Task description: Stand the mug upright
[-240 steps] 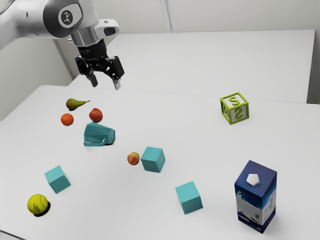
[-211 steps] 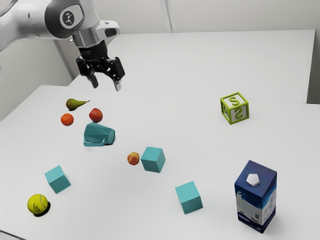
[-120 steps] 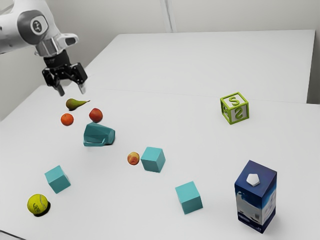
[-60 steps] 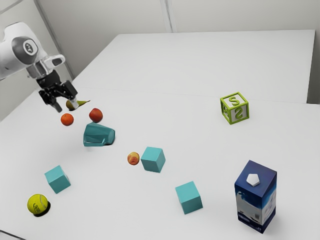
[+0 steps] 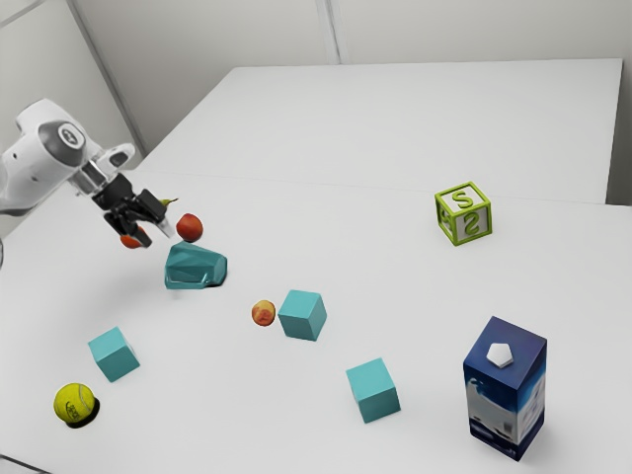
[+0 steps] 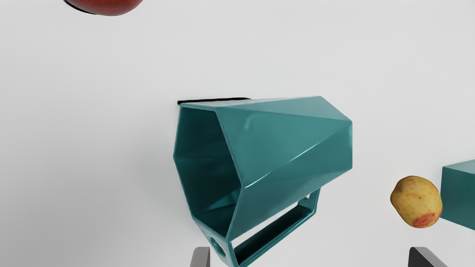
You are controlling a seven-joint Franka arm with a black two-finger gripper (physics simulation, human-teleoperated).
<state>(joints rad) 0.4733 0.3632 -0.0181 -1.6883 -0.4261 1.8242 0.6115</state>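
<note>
My gripper (image 5: 154, 237) is low over the table at the exterior view's left, beside the mug and in front of the orange fruit. The teal faceted mug (image 5: 194, 267) lies on its side. In the wrist view the gripper (image 6: 310, 257) is open, its fingertips wide apart with nothing held. There the mug (image 6: 282, 148) shows its dark mouth and its handle, which reaches close to one fingertip.
Near the mug are a red fruit (image 5: 190, 228), an orange fruit (image 5: 129, 241) and a potato-like item (image 5: 264, 313). Teal cubes (image 5: 302, 315), a tennis ball (image 5: 74, 403), a blue carton (image 5: 505, 387) and a green letter block (image 5: 463, 213) stand farther off.
My arm has swung toward the exterior view's left, then come down and back toward the mug. The gripper now covers part of the pear and the orange fruit. The mug has not moved.
</note>
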